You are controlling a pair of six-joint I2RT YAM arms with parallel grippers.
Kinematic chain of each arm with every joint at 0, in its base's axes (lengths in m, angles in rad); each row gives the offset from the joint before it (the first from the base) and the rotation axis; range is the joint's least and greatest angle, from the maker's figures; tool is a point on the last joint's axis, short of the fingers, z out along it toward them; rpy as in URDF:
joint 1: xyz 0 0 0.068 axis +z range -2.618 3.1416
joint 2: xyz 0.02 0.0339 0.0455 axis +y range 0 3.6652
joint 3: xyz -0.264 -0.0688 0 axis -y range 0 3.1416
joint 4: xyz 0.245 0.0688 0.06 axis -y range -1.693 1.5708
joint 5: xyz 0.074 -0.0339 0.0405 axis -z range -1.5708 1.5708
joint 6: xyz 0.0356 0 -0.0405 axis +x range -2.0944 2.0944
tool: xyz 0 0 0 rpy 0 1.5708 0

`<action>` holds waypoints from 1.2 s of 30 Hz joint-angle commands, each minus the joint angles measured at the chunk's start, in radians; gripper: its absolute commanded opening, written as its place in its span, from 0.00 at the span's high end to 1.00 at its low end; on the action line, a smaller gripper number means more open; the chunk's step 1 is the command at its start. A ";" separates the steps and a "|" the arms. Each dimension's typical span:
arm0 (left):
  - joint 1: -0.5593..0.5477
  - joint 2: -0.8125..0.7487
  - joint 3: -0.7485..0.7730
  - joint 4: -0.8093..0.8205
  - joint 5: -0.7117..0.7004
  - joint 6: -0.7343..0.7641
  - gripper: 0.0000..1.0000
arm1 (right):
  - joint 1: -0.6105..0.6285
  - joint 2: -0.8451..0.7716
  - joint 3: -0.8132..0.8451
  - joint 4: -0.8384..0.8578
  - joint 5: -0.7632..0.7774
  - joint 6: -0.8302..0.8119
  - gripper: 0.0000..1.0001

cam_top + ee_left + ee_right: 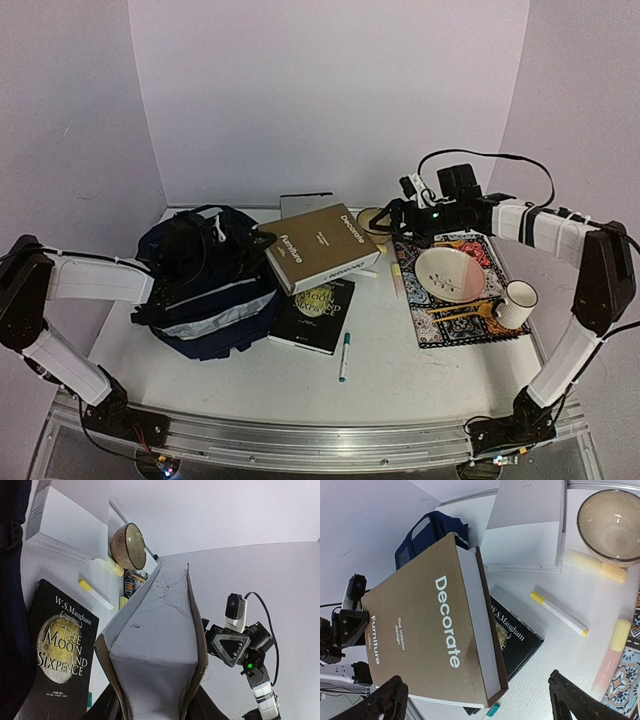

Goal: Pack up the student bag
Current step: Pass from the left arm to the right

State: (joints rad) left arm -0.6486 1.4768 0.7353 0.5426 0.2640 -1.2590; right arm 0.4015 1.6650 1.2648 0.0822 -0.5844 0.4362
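Note:
The student bag (205, 285) lies at the left of the table, dark navy with pale stripes; its edge (432, 530) shows in the right wrist view. A thick brown book titled "Decorate" (320, 247) is tilted beside the bag, above a black paperback. My left gripper (152, 702) is shut on the brown book (155, 625), one jaw against each cover. In the top view the left gripper is lost among the bag's straps. My right gripper (397, 215) stands open just right of the brown book (435, 630), with its fingers (390, 700) wide apart and off it.
The black paperback (315, 315) and a teal pen (344, 357) lie in front of the brown book. A grey notebook (306, 205) and a bowl (372, 218) are behind it, with highlighters (560, 612) nearby. A patterned mat (470, 325) at the right carries a plate (452, 272) and a mug (515, 303).

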 commanded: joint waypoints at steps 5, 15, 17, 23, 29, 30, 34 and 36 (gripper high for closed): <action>0.050 -0.079 0.025 0.068 0.255 0.093 0.85 | 0.001 0.039 0.070 0.002 -0.238 0.027 0.02; 0.079 -0.084 0.085 0.067 0.363 0.140 0.86 | 0.001 0.102 0.108 0.013 -0.401 0.035 0.06; 0.081 -0.086 0.093 0.068 0.372 0.143 0.86 | 0.003 0.108 0.108 0.018 -0.422 0.037 0.06; 0.085 -0.081 0.111 0.079 0.404 0.142 0.87 | 0.018 0.130 0.120 0.036 -0.495 0.039 0.11; 0.090 -0.060 0.118 0.090 0.415 0.141 0.86 | 0.034 0.142 0.128 0.084 -0.575 0.066 0.23; 0.092 -0.058 0.116 0.093 0.414 0.141 0.86 | 0.036 0.140 0.124 0.100 -0.588 0.075 0.24; 0.101 -0.049 0.111 0.102 0.409 0.144 0.86 | 0.038 0.126 0.112 0.147 -0.620 0.101 0.33; 0.105 -0.044 0.109 0.106 0.407 0.145 0.86 | 0.040 0.117 0.098 0.181 -0.633 0.128 0.37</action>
State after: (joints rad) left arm -0.5557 1.4288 0.7975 0.5611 0.6593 -1.1245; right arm 0.4374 1.7973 1.3567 0.1758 -1.1275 0.5178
